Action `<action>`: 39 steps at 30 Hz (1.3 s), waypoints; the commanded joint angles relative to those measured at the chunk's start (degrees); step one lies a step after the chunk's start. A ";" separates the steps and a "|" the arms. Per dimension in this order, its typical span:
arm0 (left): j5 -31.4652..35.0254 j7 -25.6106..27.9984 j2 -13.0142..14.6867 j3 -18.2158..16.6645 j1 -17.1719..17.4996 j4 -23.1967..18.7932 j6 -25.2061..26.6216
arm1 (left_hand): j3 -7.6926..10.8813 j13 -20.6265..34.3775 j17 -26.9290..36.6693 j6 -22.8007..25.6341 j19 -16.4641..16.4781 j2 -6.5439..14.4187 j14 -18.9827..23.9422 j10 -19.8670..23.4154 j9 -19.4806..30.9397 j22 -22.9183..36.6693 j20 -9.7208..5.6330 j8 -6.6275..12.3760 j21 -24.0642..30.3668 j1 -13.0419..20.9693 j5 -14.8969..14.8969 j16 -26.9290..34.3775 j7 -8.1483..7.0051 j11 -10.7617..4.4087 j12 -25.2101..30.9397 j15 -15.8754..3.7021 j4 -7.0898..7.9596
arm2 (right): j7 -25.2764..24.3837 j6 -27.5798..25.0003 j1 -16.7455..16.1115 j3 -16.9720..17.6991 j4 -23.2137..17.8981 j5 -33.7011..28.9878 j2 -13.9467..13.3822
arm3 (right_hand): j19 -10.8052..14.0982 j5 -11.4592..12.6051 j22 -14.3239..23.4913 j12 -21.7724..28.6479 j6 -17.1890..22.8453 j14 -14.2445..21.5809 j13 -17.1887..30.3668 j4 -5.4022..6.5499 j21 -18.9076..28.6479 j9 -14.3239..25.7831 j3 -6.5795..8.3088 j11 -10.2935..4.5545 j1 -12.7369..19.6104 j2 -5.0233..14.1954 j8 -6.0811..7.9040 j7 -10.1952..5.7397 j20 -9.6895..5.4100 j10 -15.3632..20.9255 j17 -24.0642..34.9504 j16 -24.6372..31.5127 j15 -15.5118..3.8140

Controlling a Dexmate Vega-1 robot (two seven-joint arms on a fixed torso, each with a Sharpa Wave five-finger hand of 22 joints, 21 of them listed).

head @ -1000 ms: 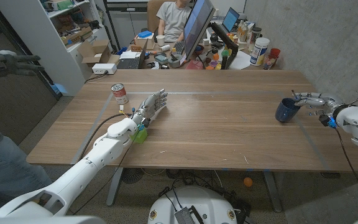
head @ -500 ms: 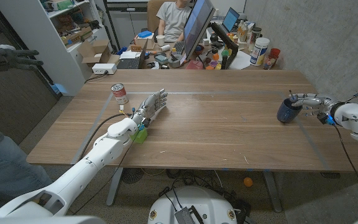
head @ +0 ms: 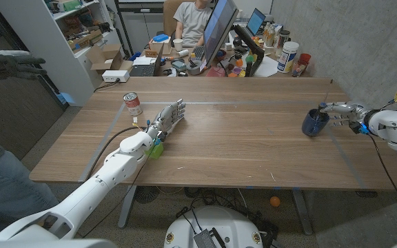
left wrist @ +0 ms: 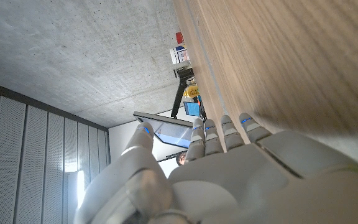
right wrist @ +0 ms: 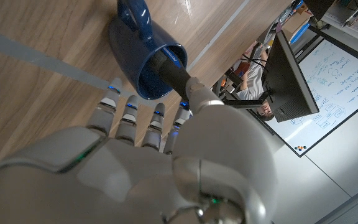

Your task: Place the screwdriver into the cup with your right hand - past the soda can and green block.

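Now the right hand pinches the screwdriver, whose dark handle sits tilted in the blue cup just ahead of its fingertips; the left hand hovers spread above the table.

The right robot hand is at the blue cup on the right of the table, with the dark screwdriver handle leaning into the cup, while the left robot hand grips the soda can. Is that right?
Not quite. In the head view the left robot hand does not grip the soda can; it hovers apart from it above the table, holding nothing. The rest stands: the right wrist view shows the right robot hand at the blue cup with the screwdriver leaning into it.
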 commanded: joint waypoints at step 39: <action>-0.46 0.92 2.67 -2.07 2.49 -3.58 -0.46 | 0.32 0.14 0.31 0.17 -0.35 0.12 -0.40 -0.13 0.23 0.15 0.18 0.22 0.34 -0.48 0.36 0.26 -0.01 0.11 0.54 0.11 -0.36 | -10.47 21.20 -3.62 -4.31 2.88 -16.28 1.50 | -7.40 0.25 0.03 0.57 -12.85 -9.83 0.43 2.12 -0.67 -0.10 -2.10 0.31 -8.72 -2.53 -3.18 1.00 -0.29 -5.62 0.78 -1.07 -4.04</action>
